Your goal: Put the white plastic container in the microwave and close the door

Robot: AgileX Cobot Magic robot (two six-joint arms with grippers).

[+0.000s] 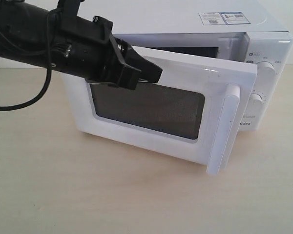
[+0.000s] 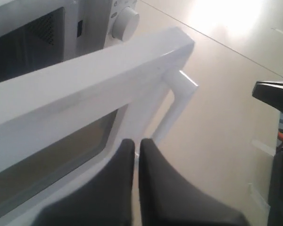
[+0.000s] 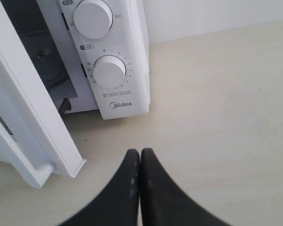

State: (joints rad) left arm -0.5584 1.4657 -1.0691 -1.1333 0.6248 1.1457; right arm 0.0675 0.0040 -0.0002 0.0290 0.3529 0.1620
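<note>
While door (image 1: 151, 109) stands ajar, left arm (image 1: 39, 39) slants down, left gripper (image 2: 137, 142) closed at door; right gripper (image 3: 140, 153) closed.

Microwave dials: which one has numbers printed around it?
The lower dial, just above the Midea logo; the upper dial shows no number ring.

The white side-hinged door (image 1: 151, 109), dark-windowed, stands half open, swung out toward the near right. It blocks most of the cavity mouth of the white boxy microwave (image 1: 185, 22). Only a narrow gap shows between the door's free edge and the white dial panel (image 1: 271, 87) on the right. The long white bar handle (image 1: 227, 129) juts out near that edge. The black left arm (image 1: 39, 39) crosses above the door's left part. The pale wooden tabletop (image 1: 112, 195) lies open near and right of the door.
</note>
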